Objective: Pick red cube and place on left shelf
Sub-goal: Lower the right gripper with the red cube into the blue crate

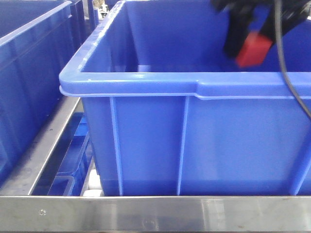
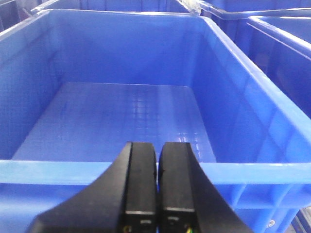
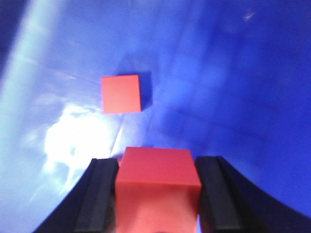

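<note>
The red cube (image 3: 158,184) was a small block of bright, even red with flat faces and crisp edges; its top face caught the light and looked paler than the front. It sat clamped between the two black jaws of the right gripper (image 3: 157,165), one jaw pressed against each side, so the jaws stood just a cube's width apart. In the front-facing view the cube (image 1: 253,50) hung tilted in the air above the inside of a large blue crate (image 1: 146,80), near the crate's far right part and above its rim line; a grey cable (image 1: 291,92) trailed down past it. The crate stood on the left shelf (image 1: 146,213), whose brushed steel rails ran along the front and the left side; another blue crate (image 1: 24,63) stood just beside it. In the right wrist view a flat red square (image 3: 121,93) lay on the blue surface beneath the held cube, casting a dark shadow at its right; whether it was a second block could not be told. The left gripper (image 2: 159,148) hovered over the near rim of a blue crate; its jaws were pressed together with only a thin seam between them, holding nothing.
</note>
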Controlling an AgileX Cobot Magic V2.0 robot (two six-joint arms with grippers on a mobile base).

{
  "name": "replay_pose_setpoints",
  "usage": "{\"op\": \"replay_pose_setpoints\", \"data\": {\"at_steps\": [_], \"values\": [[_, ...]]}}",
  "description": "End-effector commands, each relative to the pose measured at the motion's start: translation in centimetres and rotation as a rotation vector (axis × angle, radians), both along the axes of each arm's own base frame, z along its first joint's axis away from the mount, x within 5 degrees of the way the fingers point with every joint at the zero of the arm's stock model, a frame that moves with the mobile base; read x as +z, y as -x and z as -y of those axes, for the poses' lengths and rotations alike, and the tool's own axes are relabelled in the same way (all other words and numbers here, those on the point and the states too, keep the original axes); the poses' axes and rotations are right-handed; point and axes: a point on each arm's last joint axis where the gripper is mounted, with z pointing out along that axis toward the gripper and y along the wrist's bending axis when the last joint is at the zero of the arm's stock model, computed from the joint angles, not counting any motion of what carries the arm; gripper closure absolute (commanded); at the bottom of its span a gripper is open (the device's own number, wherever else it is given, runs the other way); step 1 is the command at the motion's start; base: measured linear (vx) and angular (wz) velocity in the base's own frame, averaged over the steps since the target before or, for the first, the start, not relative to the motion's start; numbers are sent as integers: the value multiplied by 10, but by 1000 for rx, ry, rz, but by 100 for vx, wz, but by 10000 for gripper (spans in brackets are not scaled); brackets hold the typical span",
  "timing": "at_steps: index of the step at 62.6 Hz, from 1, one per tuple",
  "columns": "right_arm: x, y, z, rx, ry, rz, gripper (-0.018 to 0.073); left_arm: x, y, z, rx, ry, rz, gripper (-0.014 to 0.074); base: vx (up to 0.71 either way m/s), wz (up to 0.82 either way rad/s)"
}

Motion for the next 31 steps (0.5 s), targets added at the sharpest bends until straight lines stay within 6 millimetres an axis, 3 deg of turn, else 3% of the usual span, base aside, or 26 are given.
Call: {"op": "replay_pose_setpoints", "data": {"at_steps": [1,20,31], "values": [[12,-11,-4,11,-15,70,505,1,0,-1,8,14,77,495,0,0],[-30,-36,-2,-13,41,-30,505,1,0,-1,8,14,77,495,0,0],[-37,-42,5,-33,51,-33,505,1,0,-1,8,14,77,496,0,0]]}}
